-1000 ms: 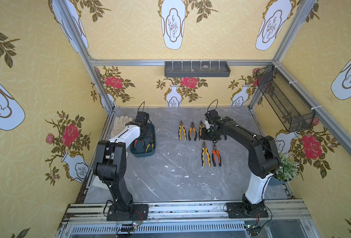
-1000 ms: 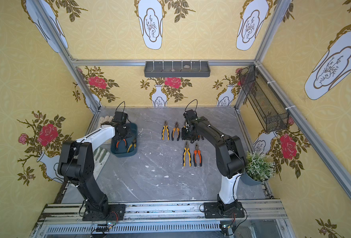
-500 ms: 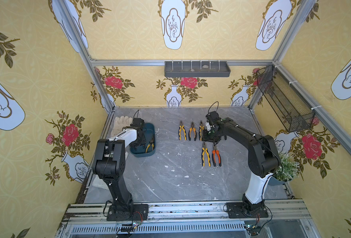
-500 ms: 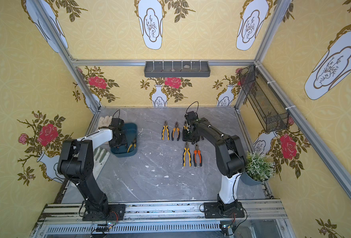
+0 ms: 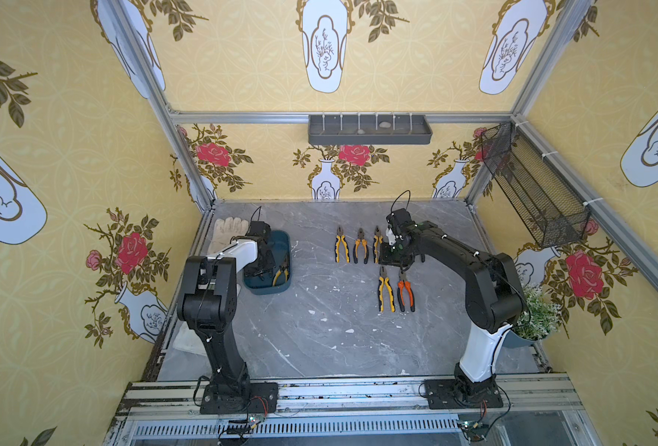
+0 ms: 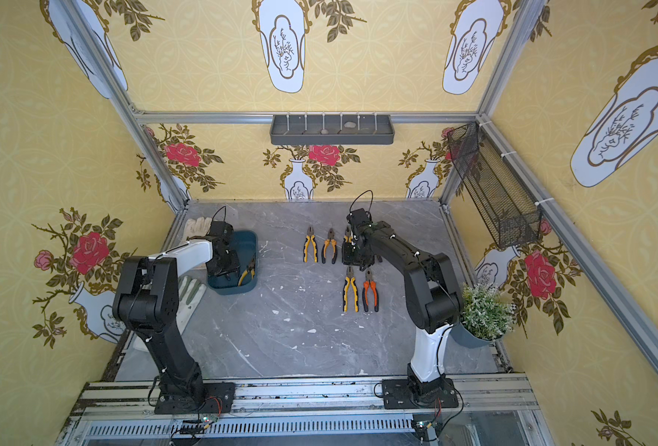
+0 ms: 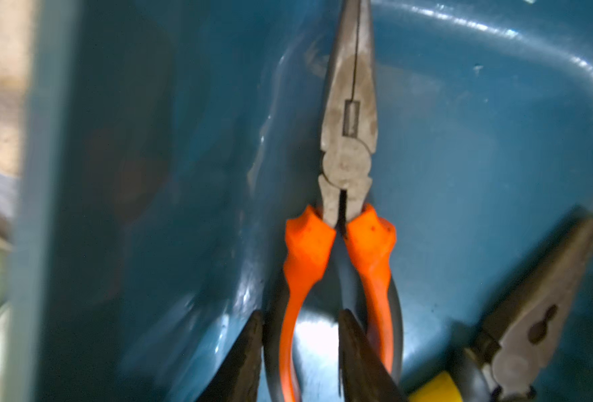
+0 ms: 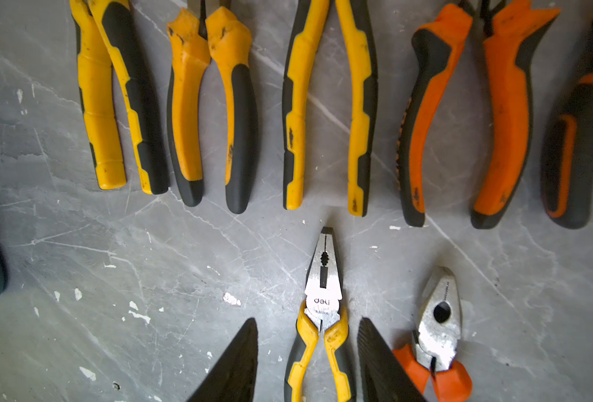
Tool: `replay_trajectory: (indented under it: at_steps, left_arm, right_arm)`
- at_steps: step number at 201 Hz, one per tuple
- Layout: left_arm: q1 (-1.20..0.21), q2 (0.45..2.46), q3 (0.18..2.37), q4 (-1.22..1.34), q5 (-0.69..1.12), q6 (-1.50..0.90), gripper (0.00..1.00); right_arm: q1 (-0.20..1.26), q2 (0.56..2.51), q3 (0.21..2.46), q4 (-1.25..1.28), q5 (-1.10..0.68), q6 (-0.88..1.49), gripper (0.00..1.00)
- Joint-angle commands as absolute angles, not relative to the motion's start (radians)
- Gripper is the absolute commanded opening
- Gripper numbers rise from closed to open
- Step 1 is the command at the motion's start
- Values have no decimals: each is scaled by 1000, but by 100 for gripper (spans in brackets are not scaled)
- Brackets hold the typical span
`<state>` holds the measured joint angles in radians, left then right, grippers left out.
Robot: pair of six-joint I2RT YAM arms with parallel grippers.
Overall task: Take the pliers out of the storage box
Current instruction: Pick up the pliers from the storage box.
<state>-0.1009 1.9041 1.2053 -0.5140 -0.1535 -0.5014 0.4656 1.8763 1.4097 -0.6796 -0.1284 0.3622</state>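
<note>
both end effectors (image 7: 302, 358) (image 8: 307, 358) parted, lowered

- The storage box (image 7: 479, 156) is smooth, glossy teal plastic.
- The pliers (image 7: 349, 163) have dull, stained grey metal and matt orange plastic grips.
- The tabletop (image 8: 131, 264) looks like scratched grey marble.

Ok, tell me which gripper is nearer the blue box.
Left. The left gripper is inside the blue box; the right gripper hangs apart, over the laid-out pliers.

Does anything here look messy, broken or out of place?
The yellow- and orange-handled pliers on the grey marbled table lie in neat rows. Only two pale work gloves look stray: one behind the dark teal plastic box, one at the table's left edge.
</note>
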Motion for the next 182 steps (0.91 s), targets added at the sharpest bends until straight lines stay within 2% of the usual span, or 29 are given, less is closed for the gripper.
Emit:
replay_trajectory:
  at_steps: [1,28,59,74,89,135,166,182]
  left_arm:
    - [-100,1921,1205,-568,-115,-498,36]
    - [-100,1909,1166,-567,-99,-506,35]
    - [-95,1908,1160,-586,-81,-497,26]
    - [-94,1904,1155,-586,-69,-499,18]
    - [-94,1893,1142,-571,-66,-505,0]
    - [-125,1727,1145,-583,-139,-479,0]
    - [-291,1545,1173,-593,-407,-349,0]
    - [-410,1455,1138,-529,-570,-247,0]
  right_arm:
    - [465,1862,1408,-674,-135,354,48]
    - [461,1858,1410,-676,-135,353,48]
    - [460,1855,1408,-676,-143,352,48]
    - [459,1853,1410,-676,-143,353,48]
    - [459,1851,1412,-676,-143,352,48]
    - [462,1843,1451,-698,-123,343,47]
    - [552,1838,1611,-754,14,326,47]
    - [591,1869,1753,-789,-14,330,48]
